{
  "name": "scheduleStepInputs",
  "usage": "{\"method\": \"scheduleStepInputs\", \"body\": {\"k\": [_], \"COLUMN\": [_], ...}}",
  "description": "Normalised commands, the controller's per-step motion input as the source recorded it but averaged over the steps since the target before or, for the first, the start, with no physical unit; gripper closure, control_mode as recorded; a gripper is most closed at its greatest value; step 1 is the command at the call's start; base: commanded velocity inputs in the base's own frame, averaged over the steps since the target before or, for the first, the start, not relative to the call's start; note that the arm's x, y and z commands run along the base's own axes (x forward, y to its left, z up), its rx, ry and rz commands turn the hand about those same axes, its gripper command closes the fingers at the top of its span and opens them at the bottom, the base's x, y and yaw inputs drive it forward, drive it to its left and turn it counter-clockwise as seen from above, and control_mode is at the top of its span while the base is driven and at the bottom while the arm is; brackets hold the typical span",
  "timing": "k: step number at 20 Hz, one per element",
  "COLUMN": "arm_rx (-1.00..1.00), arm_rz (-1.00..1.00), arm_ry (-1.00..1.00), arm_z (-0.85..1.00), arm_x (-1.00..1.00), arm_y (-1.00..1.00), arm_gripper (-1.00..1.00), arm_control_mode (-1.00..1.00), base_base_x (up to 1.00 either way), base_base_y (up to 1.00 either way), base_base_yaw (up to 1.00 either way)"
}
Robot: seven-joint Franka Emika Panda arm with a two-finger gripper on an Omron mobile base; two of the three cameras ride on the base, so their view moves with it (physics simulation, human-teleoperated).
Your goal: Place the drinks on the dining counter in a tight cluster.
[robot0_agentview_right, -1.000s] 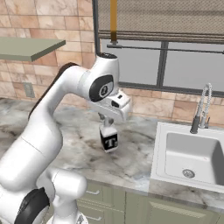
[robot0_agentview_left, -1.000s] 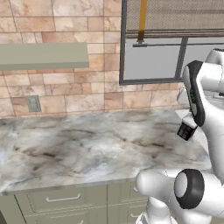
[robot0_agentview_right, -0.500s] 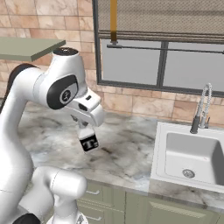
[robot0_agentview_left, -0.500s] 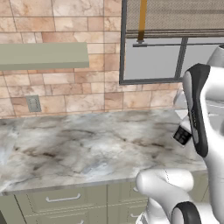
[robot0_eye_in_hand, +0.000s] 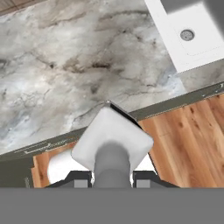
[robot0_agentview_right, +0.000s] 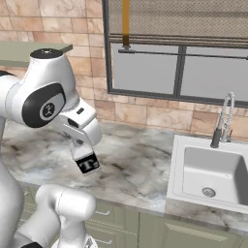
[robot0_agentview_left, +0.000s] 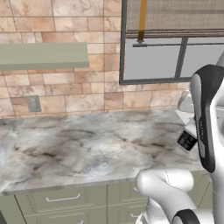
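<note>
Over the wall counter (robot0_agentview_right: 140,169), from the left of the right base view: a green shelf (robot0_agentview_right: 22,52), then the white arm, with its gripper (robot0_agentview_right: 77,145) pinching the neck of a small white container (robot0_agentview_right: 85,160) with a dark label. To the right sat a white sink (robot0_agentview_right: 213,174) and its tap (robot0_agentview_right: 222,121). The container hung in the air just above the marble near its front edge, touching nothing else. Its long axis ran tilted from upright, neck up in the jaws and base pointing down and slightly right; in the hand view the base (robot0_eye_in_hand: 112,141) faced away from the hand, over the counter's edge. The likely risk: with the hold only on the narrow neck, a fast swing or the base driving off could make the container slip or twist, or a low carry could knock it on the counter
</note>
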Motion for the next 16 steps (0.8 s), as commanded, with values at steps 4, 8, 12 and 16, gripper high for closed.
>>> {"method": "scheduleStepInputs", "body": {"k": [4, 8, 12, 16], "arm_rx": [0.00, 0.00, 0.00, 0.00], "arm_rz": [0.00, 0.00, 0.00, 0.00], "arm_ry": [0.00, 0.00, 0.00, 0.00], "arm_z": [0.00, 0.00, 0.00, 0.00], "arm_x": [0.00, 0.00, 0.00, 0.00], "arm_y": [0.00, 0.00, 0.00, 0.00], "arm_gripper": [1.00, 1.00, 1.00, 1.00], "arm_control_mode": [-1.00, 1.00, 1.00, 1.00], "base_base_x": [0.00, -0.60, -0.86, -0.64], "base_base_y": [0.00, -0.08, 0.07, 0.13], "base_base_yaw": [0.00, -0.22, -0.72, -0.83]}}
